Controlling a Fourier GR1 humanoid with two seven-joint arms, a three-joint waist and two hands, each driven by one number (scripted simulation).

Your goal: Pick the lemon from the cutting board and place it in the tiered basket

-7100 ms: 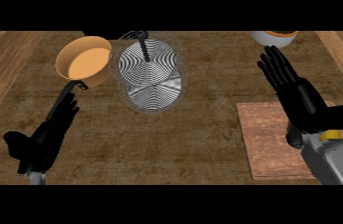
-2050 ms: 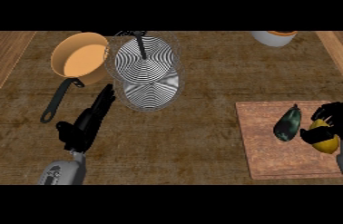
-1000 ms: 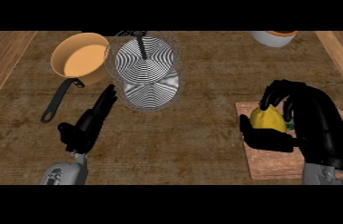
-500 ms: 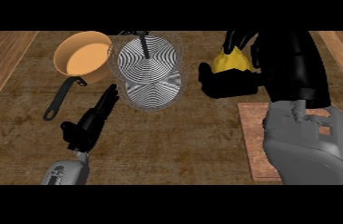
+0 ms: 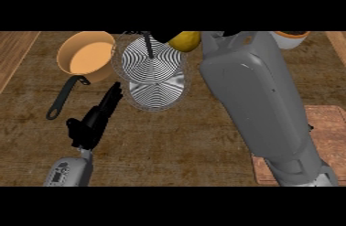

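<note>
The yellow lemon (image 5: 184,40) sits at the top edge of the head view, just over the upper rim of the black-and-white wire tiered basket (image 5: 154,78), carried there by the right robot hand (image 5: 162,36). Only a dark sliver of that hand shows beside the fruit, so how far its fingers are closed cannot be told; the large grey right forearm (image 5: 260,106) hides the rest. The left robot hand (image 5: 98,117) rests over the brown bench (image 5: 169,147), fingers straight, holding nothing, just left of the basket's lower tier. An orange frying pan with a black handle (image 5: 84,58) lies left of the basket; the reddish wooden cutting board (image 5: 331,129) is partly covered at the right. Risk assessment: the lemon appears close to the rim, so release here could let it roll off the wire edge toward the pan or bench; the forearm also blocks sight of the drop point. Compared with half a second earlier, the lemon has travelled from right of the basket to above its top rim, while the left robot hand has stayed put
</note>
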